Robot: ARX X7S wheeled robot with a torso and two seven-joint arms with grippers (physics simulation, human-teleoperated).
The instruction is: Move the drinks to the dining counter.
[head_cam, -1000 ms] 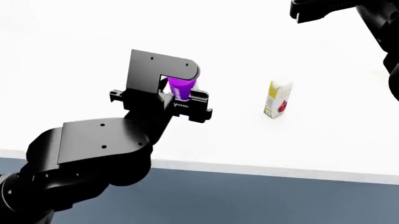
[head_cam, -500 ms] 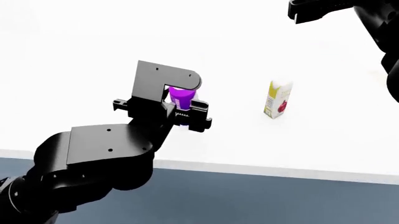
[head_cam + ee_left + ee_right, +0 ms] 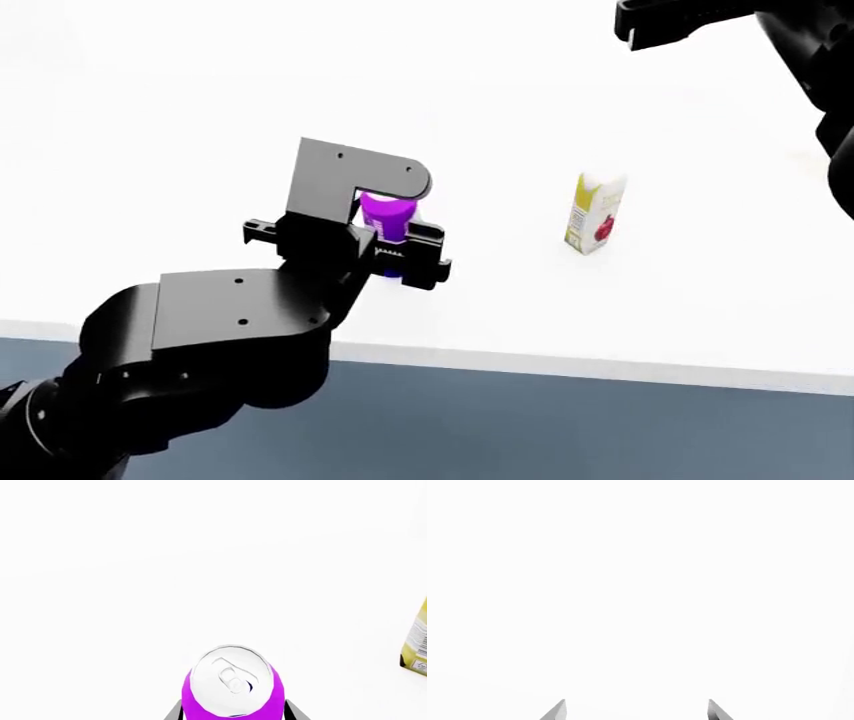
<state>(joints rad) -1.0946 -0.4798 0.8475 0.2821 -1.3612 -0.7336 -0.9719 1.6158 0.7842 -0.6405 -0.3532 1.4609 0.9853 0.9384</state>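
Observation:
The purple can [image 3: 387, 217] stands upright between the fingers of my left gripper [image 3: 388, 247], just above or on the white dining counter [image 3: 627, 320]. From the left wrist view I look down on the silver top of the can [image 3: 231, 685]. The left gripper [image 3: 233, 716] is shut on it, with a finger at each side. The yellow-white juice carton [image 3: 594, 213] stands upright on the counter to the right of the can, and an edge of that carton [image 3: 417, 640] also shows in the left wrist view. My right gripper [image 3: 663, 24] hangs open and holds nothing, high at the back right.
The counter's front edge runs across the lower part of the head view, with the dark blue-grey front [image 3: 561, 430] below it. In the right wrist view, the right gripper [image 3: 637, 710] has only plain white surface beneath it.
My left gripper has come down a little and toward the counter's front edge, carrying the purple can with it. The carton and the right arm have stayed where they were.

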